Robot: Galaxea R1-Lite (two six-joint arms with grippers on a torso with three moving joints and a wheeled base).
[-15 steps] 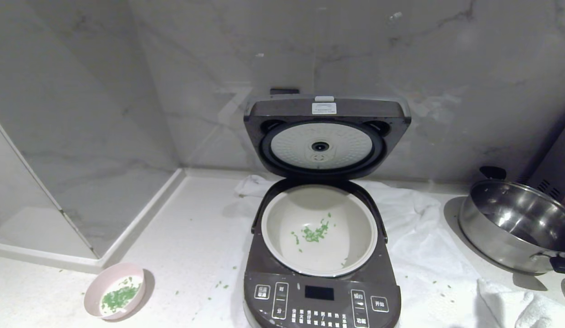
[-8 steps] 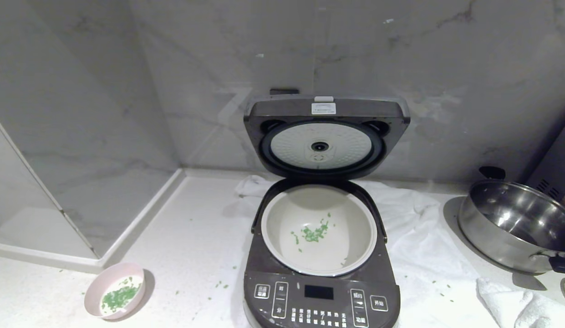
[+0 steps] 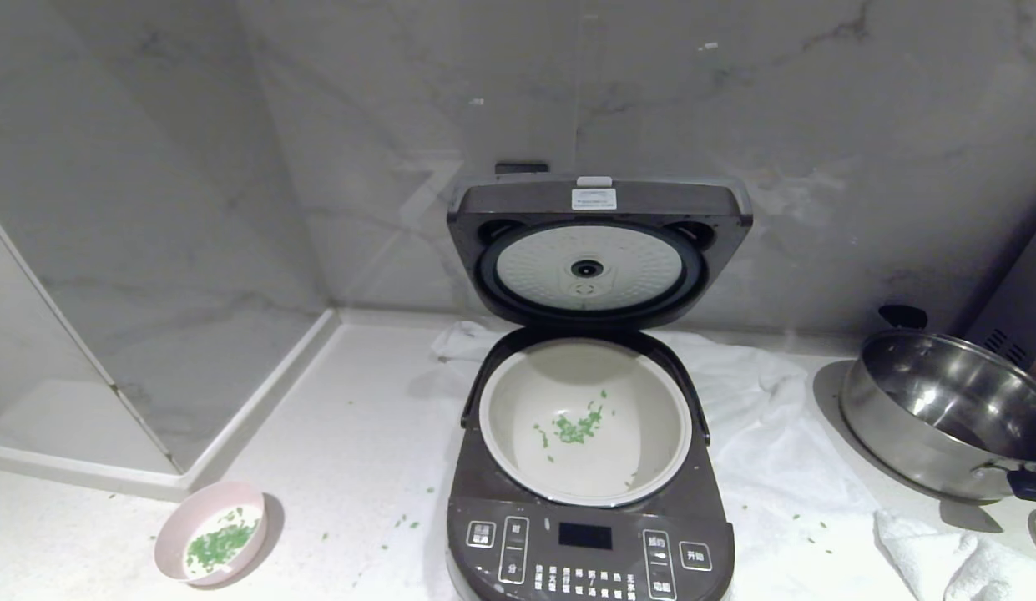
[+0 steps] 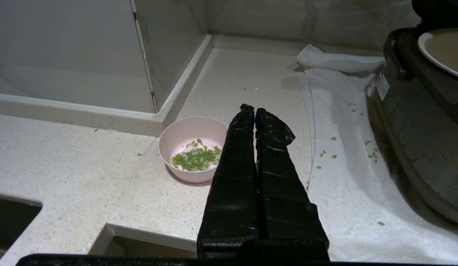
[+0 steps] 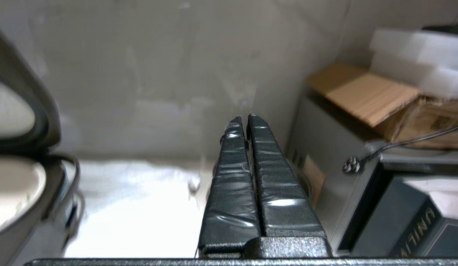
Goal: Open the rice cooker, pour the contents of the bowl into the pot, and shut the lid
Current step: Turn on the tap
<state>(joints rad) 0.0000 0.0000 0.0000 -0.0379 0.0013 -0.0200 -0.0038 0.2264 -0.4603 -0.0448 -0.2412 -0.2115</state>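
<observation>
Nothing has moved on the counter: the lid [image 3: 599, 250] stays open, the bowl [image 3: 210, 532] keeps greens [image 3: 219, 541], and both the left gripper [image 4: 254, 111] and the right gripper [image 5: 243, 118] are clenched empty, so pouring remains.

Right gripper [image 5: 244, 117], fingers pressed together, empty, between open rice cooker [image 5: 27, 177] and grey box appliance [image 5: 324, 155].

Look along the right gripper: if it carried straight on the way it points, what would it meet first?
Probably the marble wall. The right gripper, jaws shut, points at it, passing between the rice cooker and the grey box appliance. Depth is unclear.
</observation>
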